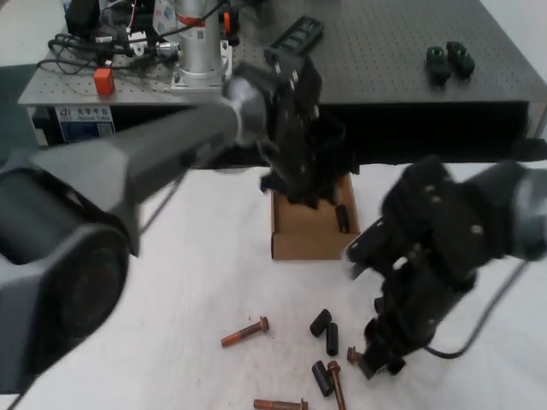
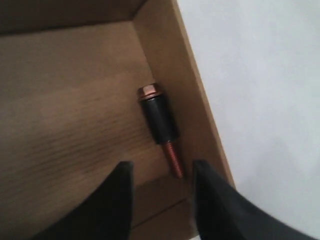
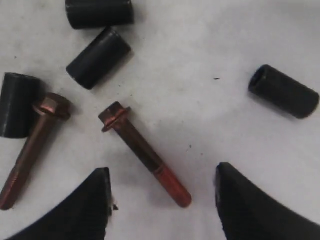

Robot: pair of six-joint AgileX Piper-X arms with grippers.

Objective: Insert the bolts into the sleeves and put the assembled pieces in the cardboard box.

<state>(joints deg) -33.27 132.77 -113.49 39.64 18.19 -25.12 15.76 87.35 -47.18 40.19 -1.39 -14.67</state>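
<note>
Bolt [image 3: 145, 152] closest to the right gripper [image 3: 162, 172] lies flat on the white cloth [image 3: 210, 45], bare, w/ no sleeve on it. Its long axis runs slantwise across the gap btwn the fingers [image 3: 75, 210], head end away from the gripper and threaded tip in btwn the fingertips. The jaws are spread wide, gripping nothing, and don't touch the bolt.

A 2nd bolt [image 3: 30, 150] lies just beside it on a different slant, its head next to a loose sleeve [image 3: 15, 105]. Two more sleeves [image 3: 98, 57] sit close together nearby, and a 4th sleeve [image 3: 283, 91] lies apart on the other side. In the high view a 3rd bolt [image 1: 245, 331] lies further left on the cloth, axis approx side to side, head at its right end.

Assembled piece [image 2: 159, 120] is inside the cardboard box [image 2: 195, 100], flat on the floor and close along one side wall, axis parallel to that wall. Its head points to the box corner. The thread sticks out of the sleeve toward the left gripper [image 2: 161, 172], which hovers over the box w/ jaws apart, holding nothing. In the high view that wall is the box's right one.
</note>
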